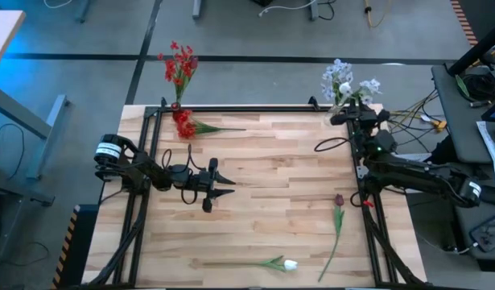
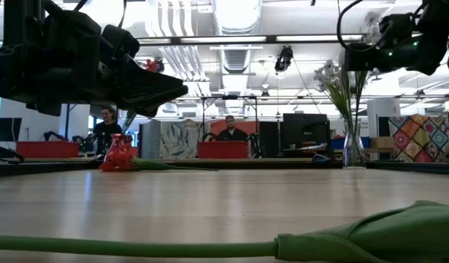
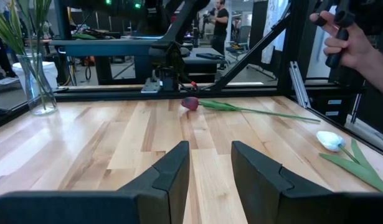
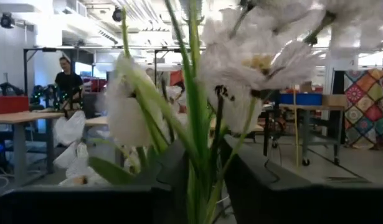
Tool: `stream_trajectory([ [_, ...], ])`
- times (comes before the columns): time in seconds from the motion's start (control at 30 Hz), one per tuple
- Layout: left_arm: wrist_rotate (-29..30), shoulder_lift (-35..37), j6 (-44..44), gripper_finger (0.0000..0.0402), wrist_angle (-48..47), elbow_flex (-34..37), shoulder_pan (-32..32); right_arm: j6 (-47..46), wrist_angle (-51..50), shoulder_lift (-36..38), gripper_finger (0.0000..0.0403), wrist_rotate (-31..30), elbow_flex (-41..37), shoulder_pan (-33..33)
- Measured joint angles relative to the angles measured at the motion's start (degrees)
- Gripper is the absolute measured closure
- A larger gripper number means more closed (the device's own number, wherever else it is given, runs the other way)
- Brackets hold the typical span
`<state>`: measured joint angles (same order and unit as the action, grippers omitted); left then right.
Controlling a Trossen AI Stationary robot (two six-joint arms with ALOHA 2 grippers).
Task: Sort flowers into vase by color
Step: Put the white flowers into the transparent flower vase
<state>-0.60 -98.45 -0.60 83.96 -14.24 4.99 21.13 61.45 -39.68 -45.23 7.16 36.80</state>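
My right gripper point(image 1: 342, 111) is open at the table's far right corner, up among the pale white-blue flowers point(image 4: 253, 56) that stand in a glass vase point(image 2: 353, 150). Their green stems point(image 4: 200, 155) rise between its fingers. My left gripper point(image 3: 210, 168) hovers open and level over the table's left half, with nothing between its fingers. Red flowers point(image 1: 179, 64) stand in a vase at the far left corner, and another red flower point(image 1: 187, 127) lies flat beside it. A maroon tulip point(image 1: 339, 200) and a white tulip point(image 1: 290, 264) lie flat on the table. My right gripper has a finger point(image 4: 172, 180) on either side of the green stems point(image 4: 200, 186), coming at them from the table's near right side, slanting upward. Whether a finger touches a stem I cannot tell.
A dark metal frame point(image 1: 231, 109) runs along the table's edges. A person's hand point(image 3: 347, 37) holds a dark handle beyond the near edge. People sit at desks point(image 2: 228, 135) in the room behind. Bare wood point(image 1: 271, 169) lies in the middle of the table.
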Motion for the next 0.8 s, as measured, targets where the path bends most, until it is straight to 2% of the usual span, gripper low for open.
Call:
stream_trajectory([
  [0.37, 0.0, 0.0, 0.0, 0.0297, 0.0, 0.0, 0.0, -2.2, -2.6, -0.5, 0.0238, -3.2, 0.4, 0.0],
  [0.57, 0.0, 0.0, 0.0, 0.0297, 0.0, 0.0, 0.0, -6.8, -18.1, -0.5, 0.0213, -6.2, 6.1, 0.0],
  [0.8, 0.0, 0.0, 0.0, 0.0297, 0.0, 0.0, 0.0, -12.6, -37.9, -0.5, 0.0204, -7.3, 14.7, 0.0],
])
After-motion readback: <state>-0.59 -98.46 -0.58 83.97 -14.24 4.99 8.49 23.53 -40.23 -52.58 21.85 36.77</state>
